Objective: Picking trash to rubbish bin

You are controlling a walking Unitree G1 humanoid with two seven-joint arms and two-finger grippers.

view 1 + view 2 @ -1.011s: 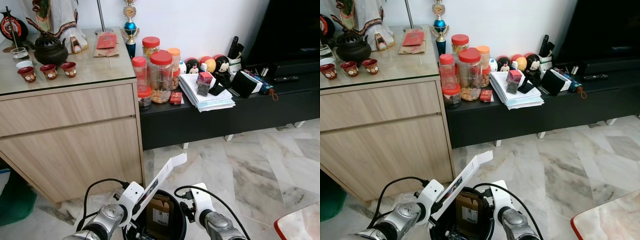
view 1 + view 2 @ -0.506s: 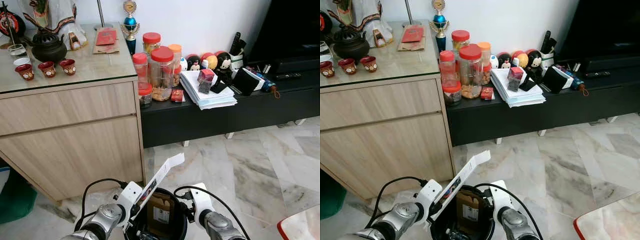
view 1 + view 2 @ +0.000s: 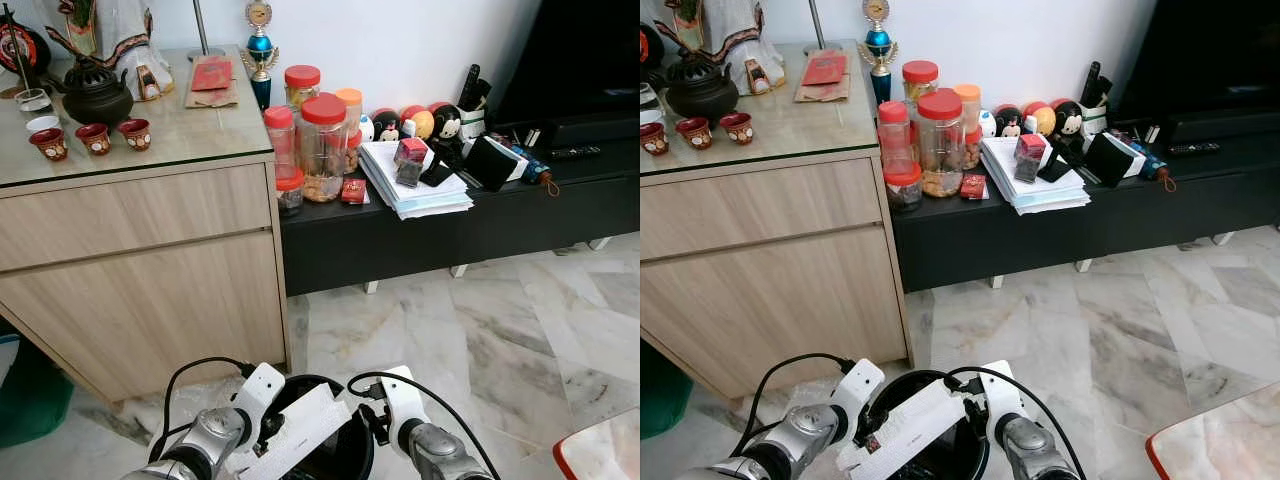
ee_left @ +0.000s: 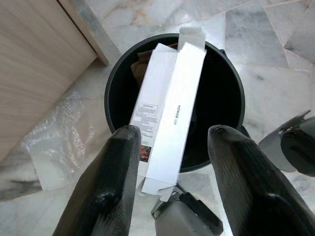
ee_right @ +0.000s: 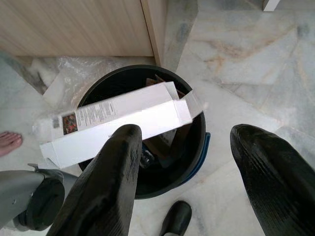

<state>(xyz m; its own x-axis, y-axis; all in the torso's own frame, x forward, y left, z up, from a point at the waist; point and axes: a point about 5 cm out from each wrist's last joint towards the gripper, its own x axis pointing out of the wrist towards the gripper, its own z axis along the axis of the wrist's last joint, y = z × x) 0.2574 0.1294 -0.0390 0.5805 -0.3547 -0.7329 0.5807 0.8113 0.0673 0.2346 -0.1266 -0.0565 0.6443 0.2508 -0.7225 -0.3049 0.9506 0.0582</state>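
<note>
A long white cardboard box (image 4: 170, 108) lies flat across the top of the round black rubbish bin (image 4: 113, 83), one end sticking out past the rim. Brown cardboard sits deeper inside the bin. My left gripper (image 4: 173, 132) hovers just above the box, open, with both black fingers wider apart than the box and not touching it. Over the bin's other side, my right gripper (image 5: 187, 130) is open with nothing between its fingers. From the head camera, the box (image 3: 290, 435) and the bin (image 3: 345, 450) sit between my two wrists at the bottom edge.
A wooden cabinet (image 3: 150, 270) stands close behind the bin, with a low black bench (image 3: 450, 230) carrying jars and papers to its right. Crumpled clear plastic (image 4: 54, 147) lies on the marble floor beside the bin. A person's bare foot (image 5: 10, 142) is near the bin.
The white box, held tilted upright by my left gripper before, has dropped and now lies flat across the bin's rim. The left gripper has let it go.
</note>
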